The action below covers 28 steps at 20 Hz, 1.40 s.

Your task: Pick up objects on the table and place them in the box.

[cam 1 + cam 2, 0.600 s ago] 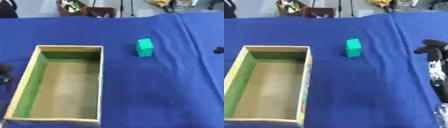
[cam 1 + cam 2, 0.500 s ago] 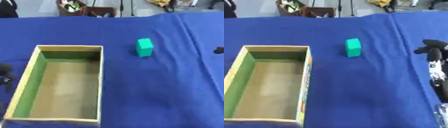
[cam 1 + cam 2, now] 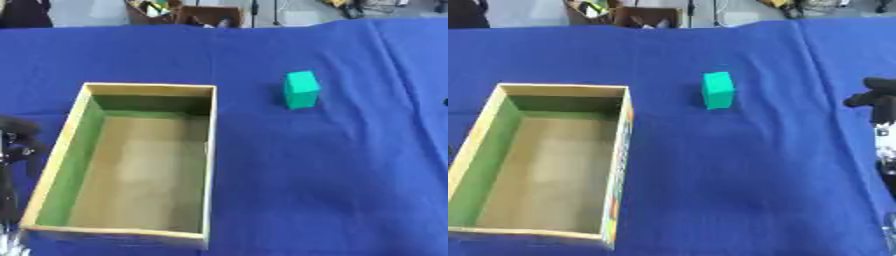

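A blue cloth covers the worktop (image 3: 350, 190). On its left half lies an open box (image 3: 206, 150) with pale wooden walls, green on the inside of its left and far walls and a bare tan floor; nothing lies in it. A green block (image 3: 301, 89) stands upright on the cloth, to the right of the box's far right corner and well apart from it, with nothing touching it.

The right hand (image 3: 877, 102) shows at the right edge of the right eye view, black at the tip with silver parts below, to the right of the block and apart from it. The left hand (image 3: 16, 140) shows at the left edge of the left eye view, just beside the box's left wall. Both hands are blurred and cut off by the frame, so I cannot tell whether their fingers are spread or pressed together; neither holds anything that can be seen.
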### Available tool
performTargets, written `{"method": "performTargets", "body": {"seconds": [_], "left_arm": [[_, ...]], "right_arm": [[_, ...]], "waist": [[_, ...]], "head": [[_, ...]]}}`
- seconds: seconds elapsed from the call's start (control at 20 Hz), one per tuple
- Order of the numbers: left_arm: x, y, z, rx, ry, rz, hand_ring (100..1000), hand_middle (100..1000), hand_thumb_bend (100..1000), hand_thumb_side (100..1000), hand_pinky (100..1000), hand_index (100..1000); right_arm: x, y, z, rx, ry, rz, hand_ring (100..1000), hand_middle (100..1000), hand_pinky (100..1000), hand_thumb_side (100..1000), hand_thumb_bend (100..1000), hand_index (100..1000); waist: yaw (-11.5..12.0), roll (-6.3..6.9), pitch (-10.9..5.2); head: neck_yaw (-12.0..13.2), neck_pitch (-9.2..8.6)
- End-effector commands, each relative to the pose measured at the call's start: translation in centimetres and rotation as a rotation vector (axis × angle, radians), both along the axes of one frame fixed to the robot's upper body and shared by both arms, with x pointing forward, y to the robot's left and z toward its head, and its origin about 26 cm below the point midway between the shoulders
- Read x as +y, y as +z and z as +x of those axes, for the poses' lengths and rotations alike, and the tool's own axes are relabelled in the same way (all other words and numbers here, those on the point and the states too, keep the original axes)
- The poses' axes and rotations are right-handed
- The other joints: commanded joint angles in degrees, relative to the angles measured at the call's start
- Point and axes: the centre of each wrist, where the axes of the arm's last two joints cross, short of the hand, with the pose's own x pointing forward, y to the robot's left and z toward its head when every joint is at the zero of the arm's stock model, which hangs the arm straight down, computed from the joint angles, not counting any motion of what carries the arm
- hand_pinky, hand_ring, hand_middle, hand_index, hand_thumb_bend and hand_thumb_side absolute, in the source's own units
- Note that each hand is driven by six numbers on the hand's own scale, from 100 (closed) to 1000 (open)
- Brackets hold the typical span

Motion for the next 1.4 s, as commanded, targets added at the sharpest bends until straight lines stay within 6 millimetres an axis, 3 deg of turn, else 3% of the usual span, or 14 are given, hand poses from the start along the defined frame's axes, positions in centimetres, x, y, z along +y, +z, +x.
{"method": "performTargets", "body": {"seconds": [0.05,0.25,0.5,0.75,0.8,0.95,1.05,1.35,1.4], "left_arm": [[0.2,0.6,-0.2,-0.026,0.005,0.014,354,476,100,904,100,475],[0.2,0.6,-0.2,-0.024,0.004,0.014,354,476,100,904,100,475],[0.2,0.6,-0.3,-0.022,0.001,0.016,354,476,100,903,100,475],[0.2,0.6,-0.3,-0.021,-0.003,0.016,354,476,100,902,100,475],[0.2,0.6,-0.3,-0.021,-0.004,0.017,354,476,100,902,100,475],[0.1,0.5,-0.3,-0.017,-0.013,0.021,354,476,100,905,100,475],[0.1,0.5,-0.3,-0.015,-0.015,0.023,353,476,100,904,100,475],[0.2,0.4,-0.3,-0.009,-0.021,0.033,353,475,100,903,100,475],[0.1,0.4,-0.3,-0.008,-0.023,0.035,353,475,100,902,100,475]], "right_arm": [[-0.1,0.8,-0.3,-0.026,-0.006,-0.018,608,528,746,719,100,744],[-0.5,1.6,-0.2,-0.041,-0.026,-0.053,625,543,756,773,100,755],[-1.6,4.0,0.0,-0.083,-0.090,-0.169,692,599,784,1000,100,798],[-2.1,7.2,0.2,-0.131,-0.169,-0.310,725,631,793,1000,100,815],[-2.1,7.7,0.2,-0.140,-0.176,-0.334,761,682,798,1000,100,829],[-2.0,12.2,0.2,-0.185,-0.238,-0.563,783,719,799,1000,100,842],[-1.9,14.0,0.3,-0.194,-0.266,-0.652,792,733,801,1000,100,848],[-3.1,17.1,3.2,-0.146,-0.333,-0.926,831,782,819,1000,100,899],[-3.4,17.6,3.8,-0.144,-0.345,-0.968,847,808,828,1000,170,937]], "waist": [[0.05,0.02,-1.01],[0.05,0.15,-1.24],[0.28,0.12,-1.67],[0.62,0.20,-1.97],[0.70,0.15,-2.04],[1.35,-0.21,-2.36],[1.61,-0.36,-2.48],[2.34,-1.04,-2.88],[2.51,-1.14,-2.95]], "head": [[1.30,0.60],[2.70,0.75],[2.94,0.79],[2.57,0.56],[2.39,0.53],[0.73,0.11],[0.04,-0.02],[-1.08,0.29],[-1.20,0.32]]}}
